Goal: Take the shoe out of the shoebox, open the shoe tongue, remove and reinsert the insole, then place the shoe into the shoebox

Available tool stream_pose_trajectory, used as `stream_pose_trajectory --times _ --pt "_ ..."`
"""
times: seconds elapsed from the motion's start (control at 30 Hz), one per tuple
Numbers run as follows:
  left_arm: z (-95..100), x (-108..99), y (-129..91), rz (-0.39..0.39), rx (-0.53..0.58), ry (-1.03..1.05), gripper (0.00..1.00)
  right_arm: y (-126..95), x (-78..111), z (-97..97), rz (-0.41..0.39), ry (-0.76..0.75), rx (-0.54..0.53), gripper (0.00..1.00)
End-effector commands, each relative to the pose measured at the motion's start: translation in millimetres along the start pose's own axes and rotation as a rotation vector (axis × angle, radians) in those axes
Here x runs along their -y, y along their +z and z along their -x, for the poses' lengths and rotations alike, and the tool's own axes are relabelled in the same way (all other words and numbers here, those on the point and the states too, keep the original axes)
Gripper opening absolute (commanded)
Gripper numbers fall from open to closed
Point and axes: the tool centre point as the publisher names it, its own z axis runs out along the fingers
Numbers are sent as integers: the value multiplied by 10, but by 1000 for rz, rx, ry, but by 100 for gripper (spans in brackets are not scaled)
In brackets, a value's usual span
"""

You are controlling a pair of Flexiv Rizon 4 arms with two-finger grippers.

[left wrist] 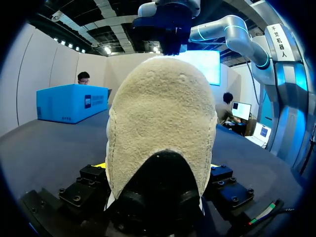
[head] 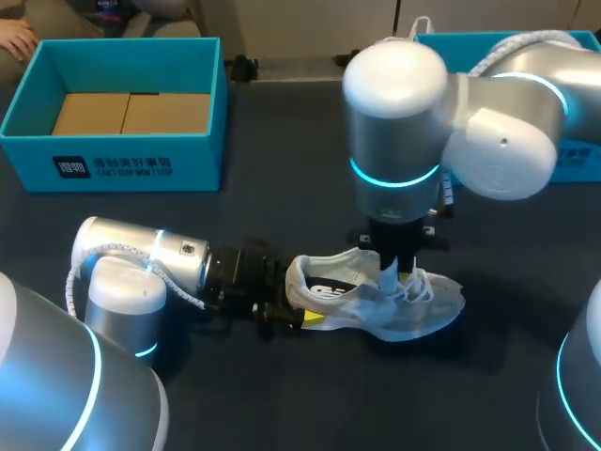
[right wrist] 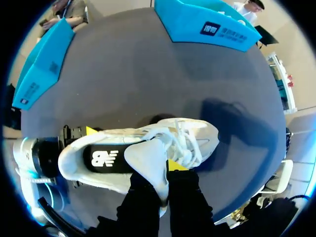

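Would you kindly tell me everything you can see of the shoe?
The shoe is a white, mesh-looking sneaker with white laces and a dark insole, resting sole down on the dark table. The left end effector clamps its heel from both sides; the right end effector, from above, pinches the lifted tongue.

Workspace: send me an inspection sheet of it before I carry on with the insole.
Surface: dark table.
Job's things: shoe mid-table, out of the shoebox; shoebox open, only its cardboard floor showing.
Clutter: second blue box at the far right.
Grippers: left gripper clamps the heel; right gripper pinches the tongue from above.
Cables: white cable looped along the left arm.
Surroundings: people and computer screens beyond the table.
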Motion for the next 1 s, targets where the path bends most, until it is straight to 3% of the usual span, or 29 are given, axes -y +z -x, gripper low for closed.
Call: stream_pose_trajectory --times 0.03,0.13,0.63,0.7,1.0 --pt "-2 2 -2 0 1 0 0 5 -76 223 -38 -50 -236 0" --pt "-2 2 -2 0 1 0 0 82 -120 372 -76 -50 -341 0" --pt "-2 2 -2 0 1 0 0 82 -120 372 -76 -50 -341 0" --pt "-2 2 -2 0 1 0 0 95 -118 457 -75 -135 -380 0" --pt "-2 2 -2 0 1 0 0 209 -148 631 -67 -235 -484 0"
